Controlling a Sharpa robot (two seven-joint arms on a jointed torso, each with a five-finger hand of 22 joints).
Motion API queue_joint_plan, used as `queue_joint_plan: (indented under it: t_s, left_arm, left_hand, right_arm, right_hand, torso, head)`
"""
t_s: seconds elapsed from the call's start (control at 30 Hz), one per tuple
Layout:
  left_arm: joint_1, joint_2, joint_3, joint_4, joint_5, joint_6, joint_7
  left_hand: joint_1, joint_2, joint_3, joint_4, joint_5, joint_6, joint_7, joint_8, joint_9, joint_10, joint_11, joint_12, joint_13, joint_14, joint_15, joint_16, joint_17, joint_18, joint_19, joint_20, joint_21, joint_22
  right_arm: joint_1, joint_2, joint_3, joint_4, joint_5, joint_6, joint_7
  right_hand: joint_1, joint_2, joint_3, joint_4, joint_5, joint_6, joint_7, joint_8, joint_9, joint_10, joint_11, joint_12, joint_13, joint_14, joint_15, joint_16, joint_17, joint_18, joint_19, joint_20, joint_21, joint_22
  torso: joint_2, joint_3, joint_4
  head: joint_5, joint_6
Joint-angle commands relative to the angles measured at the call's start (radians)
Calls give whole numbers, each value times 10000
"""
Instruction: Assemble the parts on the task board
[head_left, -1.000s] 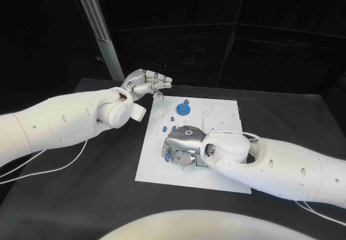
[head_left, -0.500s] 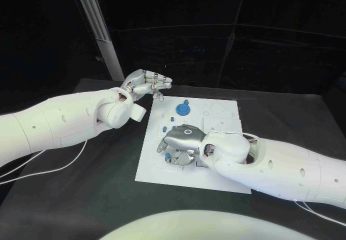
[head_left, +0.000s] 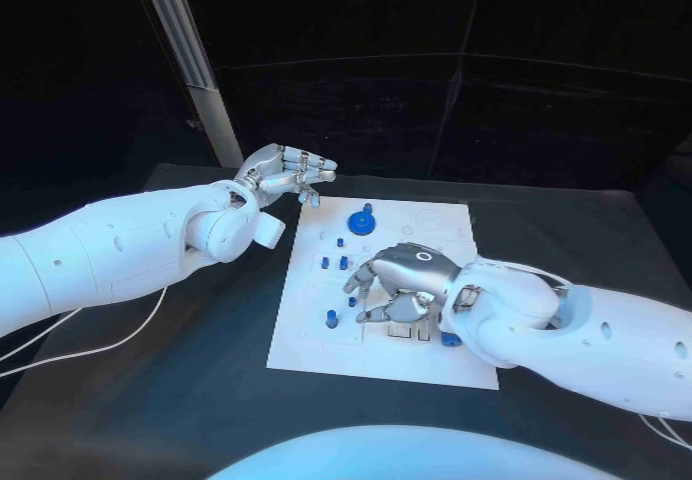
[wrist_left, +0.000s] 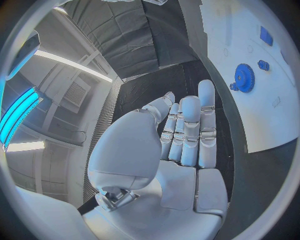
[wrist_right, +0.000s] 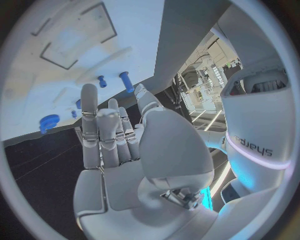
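Over the near middle of the task board, right hand hovers palm down, fingers loosely curled and spread, tips low over the white surface. Cannot tell from the head view whether the tips touch the board. Right wrist view shows the same hand with fingers side by side, fairly straight, thumb beside them, nothing between them; holding no part.

Small blue peg stands on the board just left of the right hand's fingertips. Another small blue piece lies on the board at the near right side of that hand, close to the wrist. Two short blue pegs stand a bit farther, left of the hand, apart from it. Right wrist view shows two pegs upright on the board beyond the fingertips, not touched.

Blue gear sits at the far part of the board, well apart from the right hand, near the left hand.

Left hand is raised above the far left corner of the board, fingers curled in partway, nothing in them. Left wrist view: left hand's fingers close together, fairly straight, empty; gear lies on the board beyond them, untouched.
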Motion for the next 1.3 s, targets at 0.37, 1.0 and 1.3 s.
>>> queue_joint_plan:
  t_s: [0.37, 1.0, 1.3]
  left_arm:
    - [22, -113, 1, 40, 20, 81, -17]
    - [21, -114, -3, 11, 20, 83, -6]
    - [18, -123, -6, 12, 20, 96, -2]
  left_hand:
    - [-27, -17, 49, 11, 16, -64, 13, 19, -10, -66, 36, 52, -10, -80, 12, -59, -13, 51, -22, 48, -60, -15]
    - [-40, -17, 51, 19, 14, -65, 17, 24, -8, -68, 40, 59, -11, -89, 16, -67, -31, 51, -22, 51, -68, -21]
    - [-27, 1, 74, 15, 19, -63, 14, 32, -6, -69, 37, 68, -11, -87, 17, -58, -17, 52, -20, 52, -76, -26]
  right_arm:
    - [452, -2749, 15, 797, 4322, 250, -3016]
    - [9, -3156, -27, 1158, 2983, 1376, -5197]
    - [-250, -2667, -39, 1019, 2818, 1315, -5148]
  right_hand:
    - [-1079, 214, -1634, 2022, 1390, 828, -825, 1522, 382, 2466, -875, 8607, 8753, 945, -674, 3212, 4336, -763, 2186, -681, 3557, 5157]
    - [-2041, 237, -2796, 2325, 833, 215, -719, 2233, 581, 2474, -738, 9276, 9979, 996, -598, 3633, 4968, -897, 2371, -602, 4218, 6186]
    - [-2180, 215, -2851, 2322, 798, 183, -718, 2300, 599, 2474, -733, 9286, 10031, 999, -593, 3655, 5002, -899, 2366, -594, 4236, 6210]
  torso:
    - [-169, -63, -290]
    - [-276, -65, -422]
    - [-285, -31, -517]
  head:
    - [-720, 257]
    - [-784, 184]
    - [-741, 159]
